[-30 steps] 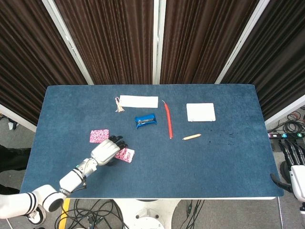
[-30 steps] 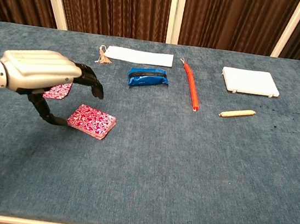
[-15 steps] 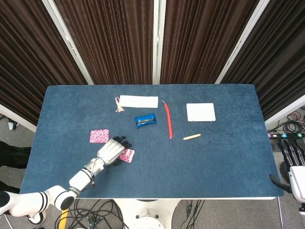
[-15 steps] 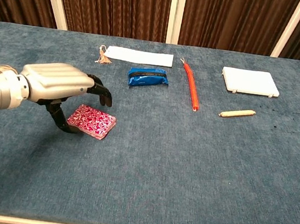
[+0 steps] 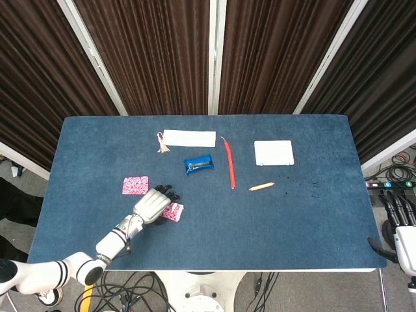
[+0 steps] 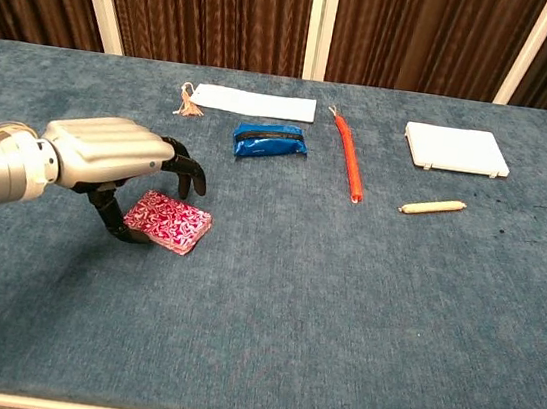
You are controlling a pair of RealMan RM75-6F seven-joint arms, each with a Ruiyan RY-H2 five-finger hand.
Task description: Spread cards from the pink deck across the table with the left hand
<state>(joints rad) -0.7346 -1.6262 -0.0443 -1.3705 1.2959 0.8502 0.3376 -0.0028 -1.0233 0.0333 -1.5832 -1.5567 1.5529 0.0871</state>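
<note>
The pink deck (image 5: 173,211) (image 6: 170,222) lies flat on the blue table (image 5: 292,221), left of centre near the front. My left hand (image 5: 151,204) (image 6: 107,149) hovers over the deck's left end. Its dark fingertips (image 6: 185,175) curl above the deck's far edge without holding any card. Its thumb (image 6: 116,223) reaches down to the deck's near-left corner. One single pink card (image 5: 135,185) lies apart, to the left and behind; the chest view hides it behind the hand. My right hand (image 5: 400,218) hangs off the table's right edge, holding nothing.
Further back sit a white strip with a tassel (image 5: 188,138), a blue pouch (image 5: 198,164), a red pen-like stick (image 5: 229,164), a white pad (image 5: 273,153) and a small wooden peg (image 5: 261,186).
My left hand has slid right and lowered over the deck, bringing its thumb to the deck's left corner. The deck and the single card have not moved.
</note>
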